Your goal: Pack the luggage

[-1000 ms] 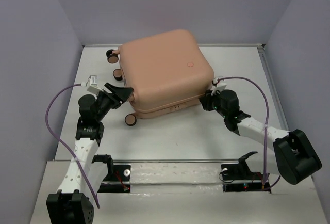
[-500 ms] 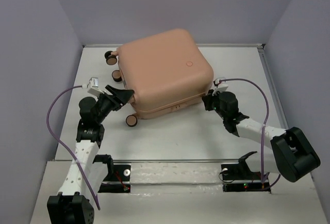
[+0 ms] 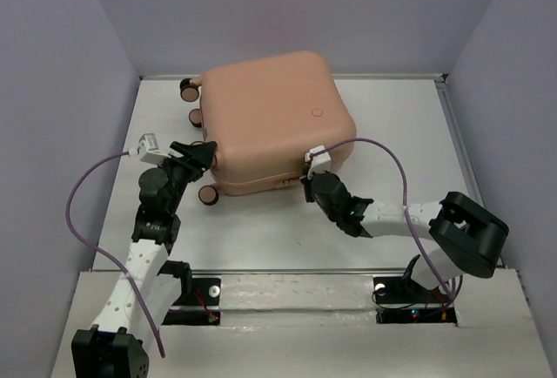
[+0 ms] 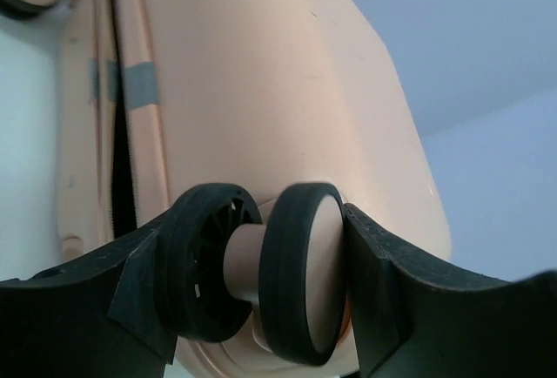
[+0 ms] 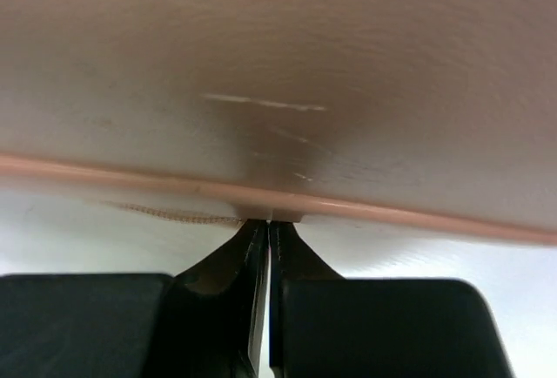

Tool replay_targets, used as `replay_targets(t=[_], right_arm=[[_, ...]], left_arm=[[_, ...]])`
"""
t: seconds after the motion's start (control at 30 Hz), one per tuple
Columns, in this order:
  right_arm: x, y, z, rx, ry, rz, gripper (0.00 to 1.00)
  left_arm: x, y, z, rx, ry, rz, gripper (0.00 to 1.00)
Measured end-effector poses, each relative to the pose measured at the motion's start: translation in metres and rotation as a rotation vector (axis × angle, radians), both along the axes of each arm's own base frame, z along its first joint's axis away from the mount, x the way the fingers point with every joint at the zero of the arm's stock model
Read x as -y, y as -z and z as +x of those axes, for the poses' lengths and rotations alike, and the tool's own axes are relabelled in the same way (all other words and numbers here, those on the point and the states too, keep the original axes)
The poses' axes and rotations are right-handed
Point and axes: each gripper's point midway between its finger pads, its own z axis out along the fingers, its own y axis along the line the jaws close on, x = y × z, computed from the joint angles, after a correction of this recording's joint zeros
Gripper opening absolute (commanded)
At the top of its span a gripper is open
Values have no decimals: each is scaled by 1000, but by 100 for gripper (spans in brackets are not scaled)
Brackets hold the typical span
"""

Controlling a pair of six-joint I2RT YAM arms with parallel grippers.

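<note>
On the left, I had the left gripper (image 3: 202,153) set around a caster wheel (image 4: 300,282) at the near-left corner of the luggage (image 3: 270,117). One finger pressed each outer face of the twin wheel, so the jaws stood fairly wide yet were clamped on it. I judged this hold was there to pin the case while the other arm worked. The luggage lay flat and closed on the table (image 3: 287,230), towards the far side and a little left of centre.

Further right, the right gripper (image 5: 268,230) was squeezed fully together, its tips pushed up against the seam (image 5: 104,173) on the near edge. I could not tell whether it had pinched anything there.

Compared with a second before, the right arm had swung left from the case's near-right corner to the middle of the near edge, and its jaws had gone from part-open to closed. The case itself had slid slightly left.
</note>
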Motion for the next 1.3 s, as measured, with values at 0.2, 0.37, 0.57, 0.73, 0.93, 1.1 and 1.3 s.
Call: replay_targets(t=[0.2, 0.37, 0.57, 0.73, 0.93, 1.1, 1.3], right_arm=[[-29, -3, -31, -24, -119, 51, 7], [-43, -11, -54, -77, -249, 110, 7], [0, -27, -66, -156, -304, 157, 7], [-19, -21, -84, -223, -394, 193, 7], [-136, -21, -112, -187, -587, 212, 7], [-154, -23, -111, -139, -611, 195, 7], [-186, -26, -111, -82, -655, 180, 7]], left_arm=[[-26, 2, 10, -13, -151, -23, 6], [-8, 9, 2, -34, -67, -36, 6], [27, 10, -17, -29, 116, -6, 6], [31, 10, -17, -13, 135, -5, 6], [35, 12, -19, -23, 145, 6, 6], [27, 6, -22, -23, 111, 40, 6], [9, 9, -27, -5, 9, 30, 6]])
